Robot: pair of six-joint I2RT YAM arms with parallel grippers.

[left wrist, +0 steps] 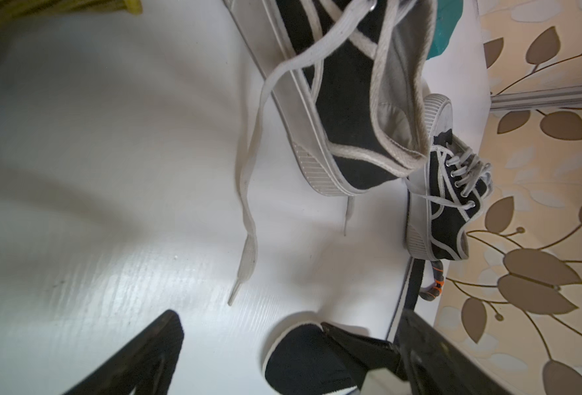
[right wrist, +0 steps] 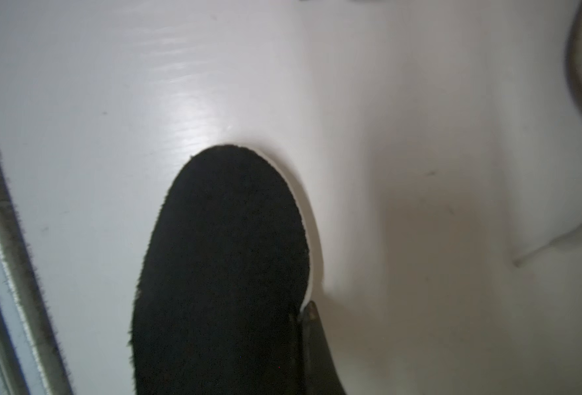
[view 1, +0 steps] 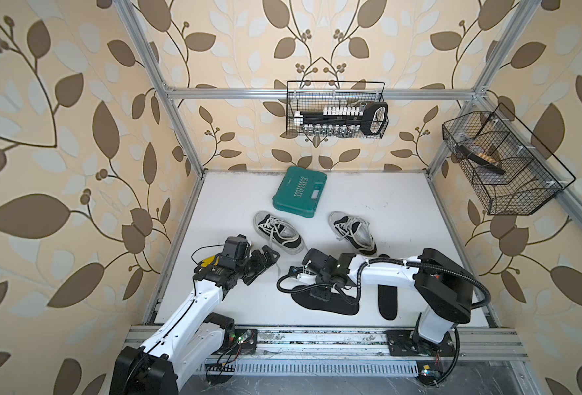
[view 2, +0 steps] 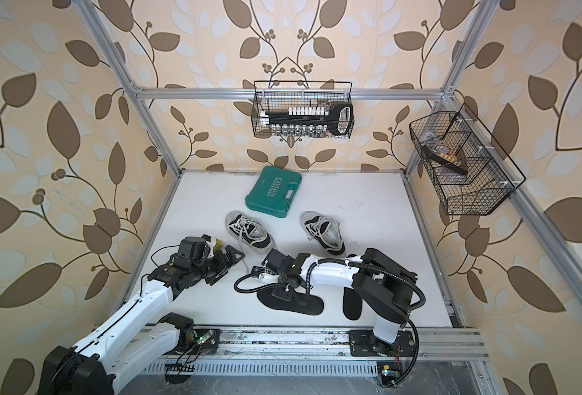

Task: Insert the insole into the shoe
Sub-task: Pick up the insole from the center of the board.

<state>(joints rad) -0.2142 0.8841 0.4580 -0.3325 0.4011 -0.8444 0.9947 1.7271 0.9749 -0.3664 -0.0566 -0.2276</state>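
The insole (right wrist: 221,273), a flat oval of black, fuzzy fabric with a thin white underside, lies on the white table (view 1: 402,212) at lower centre in both top views. The right gripper (view 1: 318,293) points down onto it with its jaws pressed together on the edge, which curls up slightly. A second insole (view 1: 387,302) lies just right of it, apart.

Above them stand the left-hand sneaker (view 1: 277,232) and the right-hand sneaker (view 1: 353,232), black canvas with white laces and rubber soles. The left gripper (view 1: 264,265) hovers beside the left-hand sneaker's heel with its jaws spread wide.

A closed teal plastic case (view 1: 300,196) sits further up. The rear wire basket (view 1: 335,85) holds a black rail of pale sockets. The side wire basket (view 1: 522,201) holds a dark object I cannot identify.
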